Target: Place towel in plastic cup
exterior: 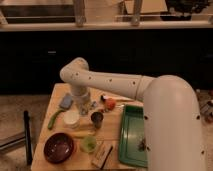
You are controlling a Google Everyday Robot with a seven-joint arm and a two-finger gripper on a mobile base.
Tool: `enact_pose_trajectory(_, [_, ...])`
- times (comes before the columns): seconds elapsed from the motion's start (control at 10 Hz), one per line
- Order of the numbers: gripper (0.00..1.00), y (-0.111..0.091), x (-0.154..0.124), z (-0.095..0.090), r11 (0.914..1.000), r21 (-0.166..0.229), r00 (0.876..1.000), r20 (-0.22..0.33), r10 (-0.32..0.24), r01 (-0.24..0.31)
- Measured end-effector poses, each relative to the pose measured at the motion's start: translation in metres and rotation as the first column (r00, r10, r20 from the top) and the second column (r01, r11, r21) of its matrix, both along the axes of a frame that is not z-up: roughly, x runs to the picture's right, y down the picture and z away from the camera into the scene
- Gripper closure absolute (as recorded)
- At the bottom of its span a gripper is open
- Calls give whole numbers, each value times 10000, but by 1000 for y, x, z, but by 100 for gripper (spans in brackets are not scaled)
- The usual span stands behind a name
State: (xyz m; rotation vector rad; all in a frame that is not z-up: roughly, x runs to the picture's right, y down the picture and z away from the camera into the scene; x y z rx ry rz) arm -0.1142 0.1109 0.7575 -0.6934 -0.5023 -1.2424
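Observation:
My gripper (86,106) hangs low over the back left part of the wooden table (42,132), at the end of the white arm (107,82). A small pale white thing (71,118), apparently a round tub or bowl, lies on the table just in front and to the left of the gripper. A small green plastic cup (89,144) stands nearer the front edge. A dark cup (97,118) stands right of the pale thing, close to the gripper.
A blue-grey pad (65,101) lies left of the gripper, with a green oblong item (54,120) in front of it. There is a dark red bowl (58,147) at the front left, a green tray (131,135) at the right, an orange item (110,103) and a small box (102,155).

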Motion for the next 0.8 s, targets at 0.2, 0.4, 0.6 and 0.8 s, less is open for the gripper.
enact_pose_trajectory(0.2, [96,19,-2,-19,10000,-10,9999,136,-76,76])
enact_pose_trajectory(0.4, [96,35,-5,-39,9999,10,9992,363,-153,152])
enact_pose_trajectory(0.6, [96,49,-8,-54,9998,-18,9974,692,-197,199])
enact_pose_trajectory(0.8, [96,61,-9,-62,9994,-185,9943,1032,-276,297])
